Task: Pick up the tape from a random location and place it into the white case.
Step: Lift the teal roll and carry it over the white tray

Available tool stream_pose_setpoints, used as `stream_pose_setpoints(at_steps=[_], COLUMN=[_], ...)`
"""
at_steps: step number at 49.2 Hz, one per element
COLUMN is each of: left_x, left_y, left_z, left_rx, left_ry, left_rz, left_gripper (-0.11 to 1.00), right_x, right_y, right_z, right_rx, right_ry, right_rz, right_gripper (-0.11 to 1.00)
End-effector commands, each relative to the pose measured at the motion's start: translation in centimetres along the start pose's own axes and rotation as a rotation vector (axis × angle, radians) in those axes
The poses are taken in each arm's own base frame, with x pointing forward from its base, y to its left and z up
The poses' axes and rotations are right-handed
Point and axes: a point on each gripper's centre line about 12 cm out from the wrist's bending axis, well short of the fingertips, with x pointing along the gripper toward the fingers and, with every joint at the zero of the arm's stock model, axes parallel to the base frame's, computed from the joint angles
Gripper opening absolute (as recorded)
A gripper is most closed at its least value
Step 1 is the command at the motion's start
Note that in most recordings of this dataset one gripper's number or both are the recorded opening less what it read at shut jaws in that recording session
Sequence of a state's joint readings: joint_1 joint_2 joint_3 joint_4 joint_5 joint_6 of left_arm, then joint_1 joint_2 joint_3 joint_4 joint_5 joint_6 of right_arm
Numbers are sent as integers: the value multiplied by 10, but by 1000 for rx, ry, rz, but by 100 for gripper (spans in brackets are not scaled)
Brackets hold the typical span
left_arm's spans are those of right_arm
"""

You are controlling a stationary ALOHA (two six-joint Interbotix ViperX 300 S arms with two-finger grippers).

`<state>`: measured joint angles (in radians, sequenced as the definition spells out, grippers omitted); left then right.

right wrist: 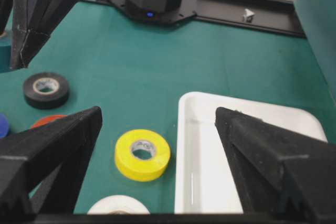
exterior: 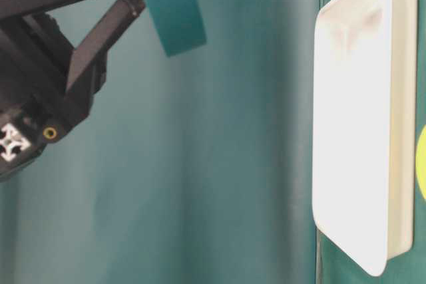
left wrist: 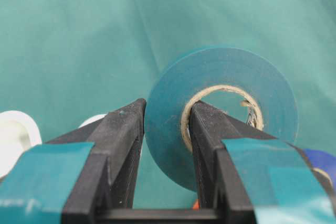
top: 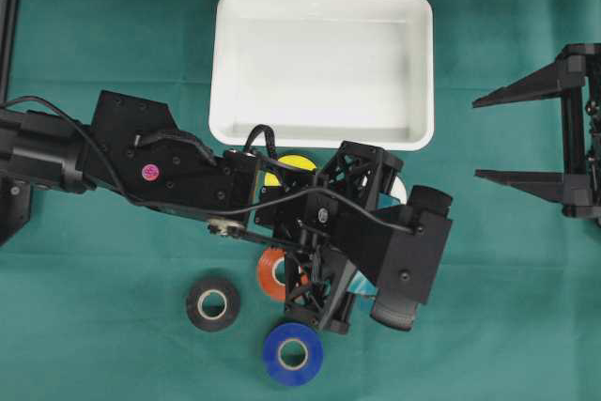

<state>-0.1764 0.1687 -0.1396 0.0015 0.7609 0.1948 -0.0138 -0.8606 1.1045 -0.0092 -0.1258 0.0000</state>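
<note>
My left gripper (left wrist: pixel 167 124) is shut on a teal roll of tape (left wrist: pixel 226 108), one finger outside the roll's wall and the other inside its cardboard core. In the overhead view only a sliver of that tape (top: pixel 363 284) shows under the left wrist, just in front of the white case (top: pixel 319 63). The table-level view has the tape (exterior: pixel 170 4) at the top left and the case (exterior: pixel 353 118) at the right. The case (right wrist: pixel 202 156) holds nothing. My right gripper (top: pixel 476 138) stands open and empty at the right edge; its wrist view shows the jaws (right wrist: pixel 158 114) wide apart.
Loose rolls lie on the green cloth: yellow (top: pixel 291 164) (right wrist: pixel 142 154), orange (top: pixel 272 274), black (top: pixel 213 303) (right wrist: pixel 46 89), blue (top: pixel 293 353) and white (top: pixel 399 190) (right wrist: pixel 118 205). The left arm hides part of them.
</note>
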Motion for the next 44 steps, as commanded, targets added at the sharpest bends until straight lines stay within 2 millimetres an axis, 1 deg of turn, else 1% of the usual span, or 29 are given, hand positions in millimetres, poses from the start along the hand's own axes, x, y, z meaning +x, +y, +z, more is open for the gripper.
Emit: stream_pose_setpoints(at_steps=[1, 21, 26, 33, 44], left_x=[-23, -23, -24, -25, -33], left_y=[2, 1, 4, 17, 56], left_z=[15, 13, 10, 0, -29], left_rx=[1, 2, -4, -25, -93], left_ry=[-62, -59, -50, -32, 4], left_rz=[12, 10, 14, 33, 96], left_gripper=[22, 22, 22, 22, 22], right_x=[2, 2, 2, 2, 2], right_y=[0, 0, 0, 0, 0], right_z=[10, 10, 10, 10, 10], right_rx=[2, 2, -2, 0, -2], right_ry=[-25, -25, -25, -25, -25], right_rz=[0, 0, 0, 0, 0], right_gripper=[91, 91, 91, 91, 91])
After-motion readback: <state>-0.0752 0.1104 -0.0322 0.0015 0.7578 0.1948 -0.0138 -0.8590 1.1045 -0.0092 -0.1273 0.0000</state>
